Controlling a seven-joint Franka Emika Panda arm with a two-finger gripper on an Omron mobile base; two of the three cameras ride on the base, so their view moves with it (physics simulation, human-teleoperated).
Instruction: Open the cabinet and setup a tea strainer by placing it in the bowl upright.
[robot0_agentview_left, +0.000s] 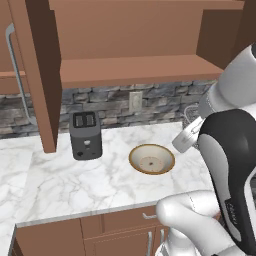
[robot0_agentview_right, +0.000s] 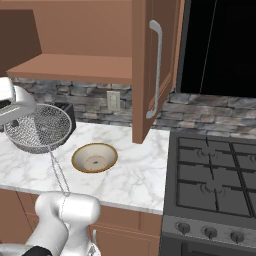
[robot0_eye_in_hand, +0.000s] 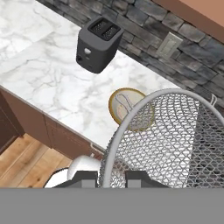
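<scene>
Both doors of the brown cabinet (robot0_agentview_left: 42, 75) stand open, baring the shelf (robot0_agentview_right: 75, 67); the right door (robot0_agentview_right: 150, 60) juts out over the counter. My gripper (robot0_eye_in_hand: 111, 178) is shut on the rim of the tea strainer (robot0_agentview_right: 37, 127), held in the air above the counter's front part. Its mesh cup (robot0_eye_in_hand: 175, 140) looms large in the hand view, and the thin handle (robot0_agentview_right: 59, 175) hangs down. The beige, brown-rimmed bowl (robot0_agentview_left: 151, 159) (robot0_agentview_right: 94, 157) sits on the marble with nothing in it; the strainer partly covers the bowl (robot0_eye_in_hand: 124, 105) in the hand view.
A dark grey toaster (robot0_agentview_left: 85, 134) (robot0_eye_in_hand: 98, 43) stands left of the bowl by the stone backsplash. A wall outlet (robot0_agentview_left: 135, 101) is behind the bowl. A gas stove (robot0_agentview_right: 215, 175) adjoins the counter on the right. Drawer fronts (robot0_agentview_left: 125, 220) run below the counter edge.
</scene>
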